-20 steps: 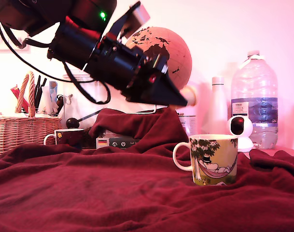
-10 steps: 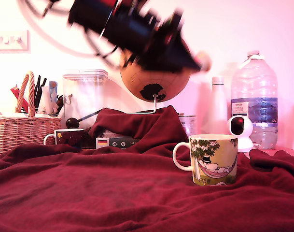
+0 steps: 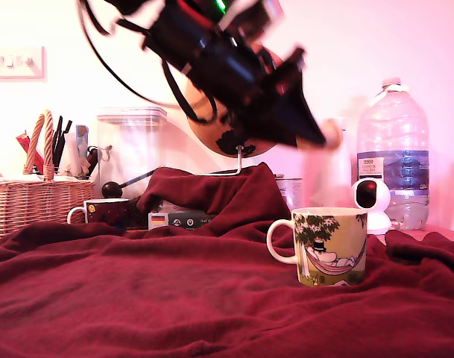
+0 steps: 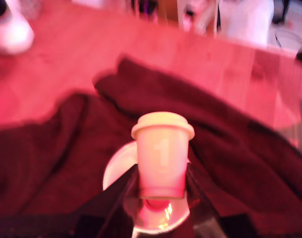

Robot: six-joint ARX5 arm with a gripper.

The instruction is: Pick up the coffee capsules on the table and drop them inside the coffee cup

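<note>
The table (image 3: 174, 298) is covered with a dark red blanket. The coffee cup (image 3: 329, 246) stands on it, at the exterior view's right. Above the cup hangs the gripper (image 4: 161, 184), tilted down, its jaws pinching a pale cream coffee capsule (image 4: 162, 151) by its narrow end.

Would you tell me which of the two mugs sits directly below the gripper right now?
The pale tree-printed mug, not the small dark mug by the basket; the gripper holds a cream capsule over its opening.
</note>
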